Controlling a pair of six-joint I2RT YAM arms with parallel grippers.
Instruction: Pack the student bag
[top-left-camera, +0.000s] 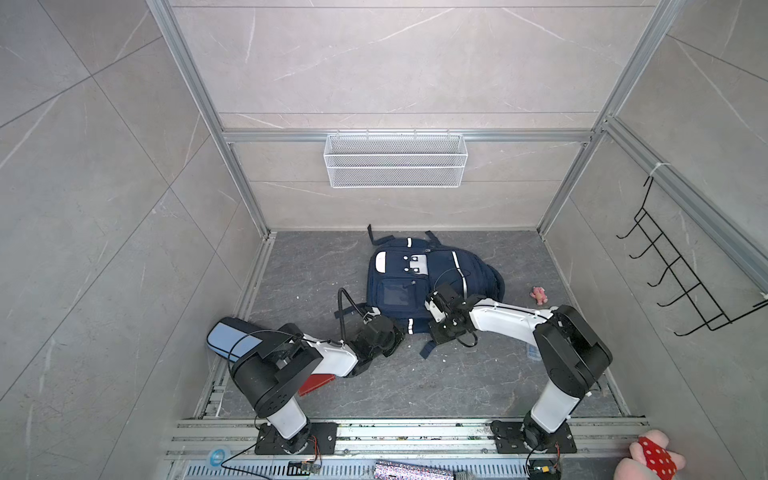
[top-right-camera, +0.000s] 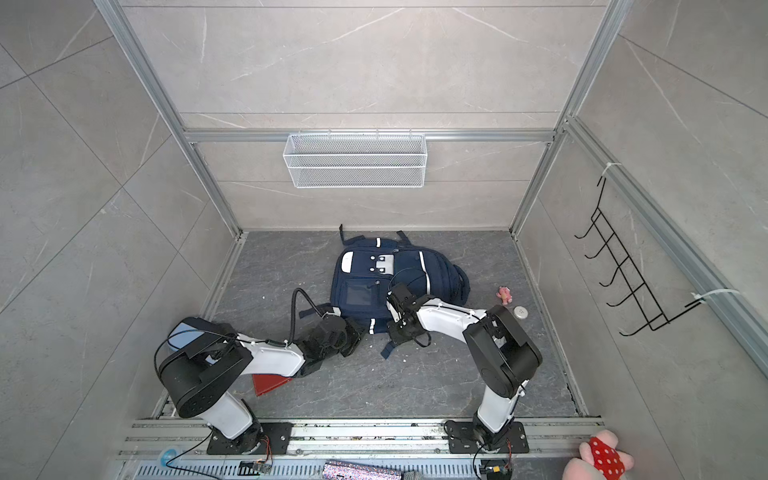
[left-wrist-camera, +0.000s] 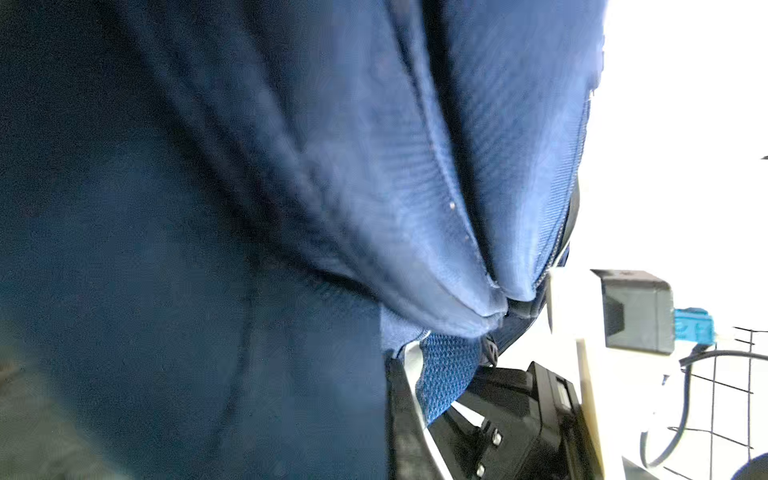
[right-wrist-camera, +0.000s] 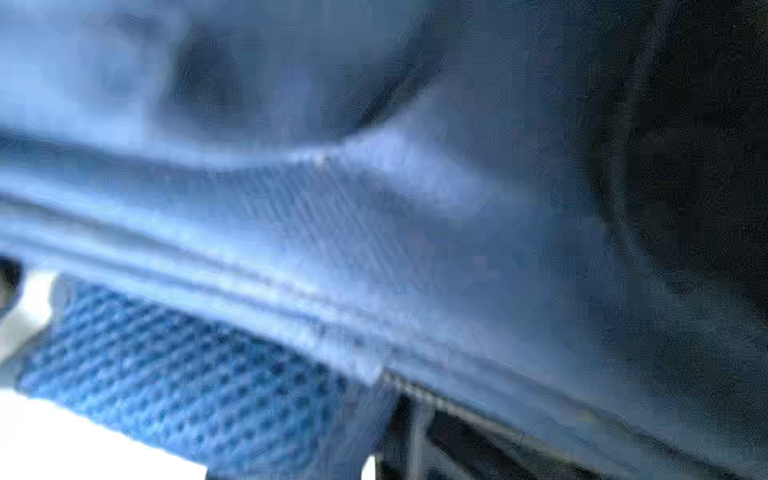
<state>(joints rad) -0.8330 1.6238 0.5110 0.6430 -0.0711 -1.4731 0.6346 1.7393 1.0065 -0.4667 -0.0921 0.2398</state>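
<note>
Grey floor (top-left-camera: 457, 382) bears the student bag (top-left-camera: 440, 270), left pincer (top-left-camera: 397, 332) and right pincer (top-left-camera: 438, 332) clamping its near edge.

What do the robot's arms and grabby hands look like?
The left arm and right arm have smooth white shells with chunky black joints. The left gripper and right gripper are mostly black. A thick black cable loops beside the left one; a thinner black wire dangles by the right one.

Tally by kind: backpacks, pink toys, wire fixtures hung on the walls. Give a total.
Backpacks: 1, the student bag
Pink toys: 2, small toy, plush
Wire fixtures: 2, white basket, black hook rack
Total: 5
</note>
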